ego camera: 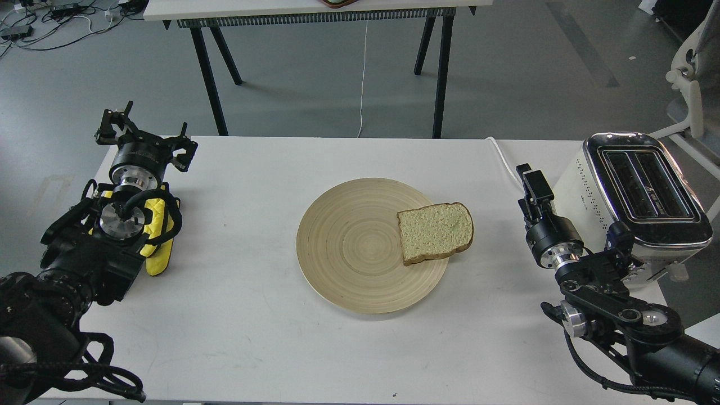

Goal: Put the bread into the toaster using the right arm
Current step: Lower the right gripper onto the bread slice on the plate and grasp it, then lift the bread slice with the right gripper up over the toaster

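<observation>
One slice of bread (pixel 436 232) lies flat on the right part of a round wooden plate (pixel 349 247) in the middle of the white table. The cream-white toaster (pixel 635 191) with its chrome top stands at the table's right edge, both slots empty. My right gripper (pixel 533 185) hovers between the bread and the toaster, just left of the toaster's dotted side. It is seen edge-on, so its fingers cannot be told apart, and it holds nothing. My left gripper (pixel 143 128) is open and empty at the far left of the table.
A white cable (pixel 504 159) runs over the table's far edge near the toaster. A second table on black legs (pixel 209 73) stands behind, and a white chair (pixel 694 84) stands at the far right. Something yellow lies beneath my left arm.
</observation>
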Controlling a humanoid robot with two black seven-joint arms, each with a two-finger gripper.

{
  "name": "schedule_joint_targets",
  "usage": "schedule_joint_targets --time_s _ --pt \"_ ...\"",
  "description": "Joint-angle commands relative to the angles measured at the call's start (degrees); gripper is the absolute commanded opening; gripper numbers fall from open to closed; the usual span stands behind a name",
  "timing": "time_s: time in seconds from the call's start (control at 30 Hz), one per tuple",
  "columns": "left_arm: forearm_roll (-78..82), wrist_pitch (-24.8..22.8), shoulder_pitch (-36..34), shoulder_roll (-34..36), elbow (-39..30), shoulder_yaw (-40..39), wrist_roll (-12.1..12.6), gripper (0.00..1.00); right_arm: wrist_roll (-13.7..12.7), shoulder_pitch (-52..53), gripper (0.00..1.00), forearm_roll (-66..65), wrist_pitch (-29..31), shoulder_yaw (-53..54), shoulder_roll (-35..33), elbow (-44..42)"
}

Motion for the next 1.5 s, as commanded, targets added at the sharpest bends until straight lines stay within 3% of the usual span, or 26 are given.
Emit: schedule_joint_targets --time_s 0.0,0.2,0.5,1.03,1.47 --pt "0.0 0.0 0.0 0.0 0.0 0.0 0.0 1.00 0.0 0.1 0.96 0.0 -1.3 -3.2 1.6 -0.3" --pt "0.0 0.0 0.0 0.0 0.0 0.0 0.0 1.00 0.0 0.1 0.94 -0.1 -3.6 -7.2 4.7 -0.5" --pt "0.0 0.0 0.0 -0.1 0.0 0.0 0.0 1.00 0.0 0.1 0.82 0.0 -3.6 -12.5 7.9 -0.7" --pt "0.0 0.0 0.0 0.0 0.0 0.0 0.0 1.00 0.0 0.2 0.07 0.1 -3.6 -12.7 7.8 -0.4" --pt "0.0 0.0 0.0 0.0 0.0 0.0 0.0 1.00 0.0 1.0 0.01 0.3 -3.6 -4.2 4.6 2.8"
